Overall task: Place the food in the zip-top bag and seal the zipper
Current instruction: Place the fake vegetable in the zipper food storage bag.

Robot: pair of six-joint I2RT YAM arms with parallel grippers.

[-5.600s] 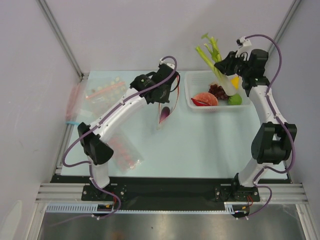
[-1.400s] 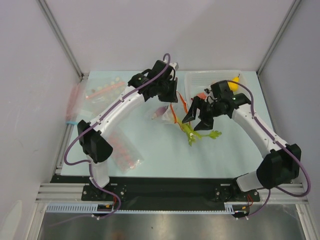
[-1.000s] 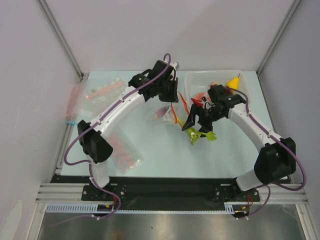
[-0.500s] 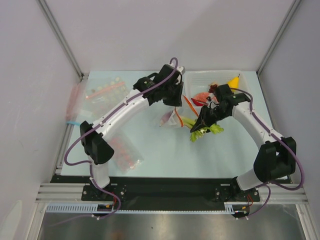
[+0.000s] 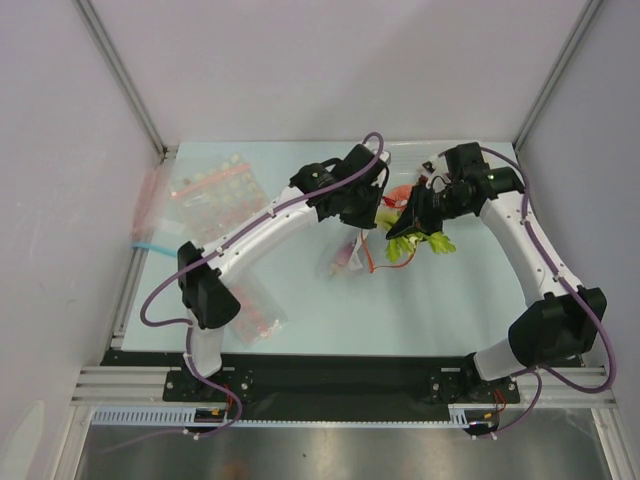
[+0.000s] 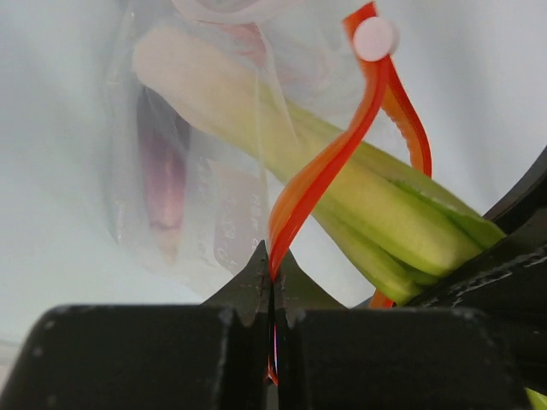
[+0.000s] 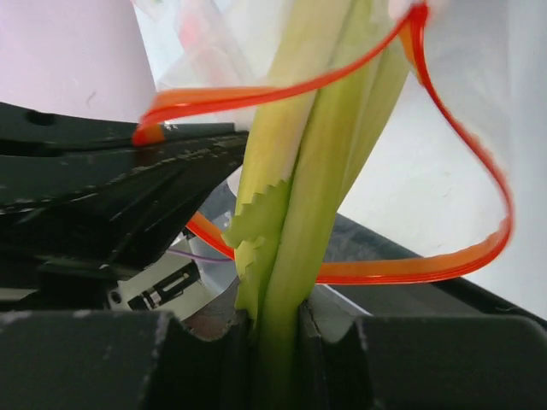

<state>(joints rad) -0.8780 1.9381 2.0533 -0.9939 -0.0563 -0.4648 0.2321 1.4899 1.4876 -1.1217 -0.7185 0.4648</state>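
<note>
My left gripper has its fingers pressed together on the zipper, pinching the red-orange strip right at the tips. From that pinch the strip rises and splits into an open loop, so the mouth of the zip-top bag is spread. The bag hangs below the left gripper over the middle of the bench, somewhat nearer the far edge than the near one.

My right gripper is clamped on the celery, with the stalk squeezed between both fingers. In the right wrist view the stalk runs away from the fingers and passes through the orange loop. In the left wrist view its pale end lies inside the clear film, while the greener part remains outside towards the right gripper. From above, the leafy green tips stick out beside the right gripper, on the side towards the near edge.

A dark purplish shape shows through the bag wall beside the stalk; I cannot tell what it is.

Two dotted bags lie towards the left edge, one near the far-left corner and one closer to the near edge.
</note>
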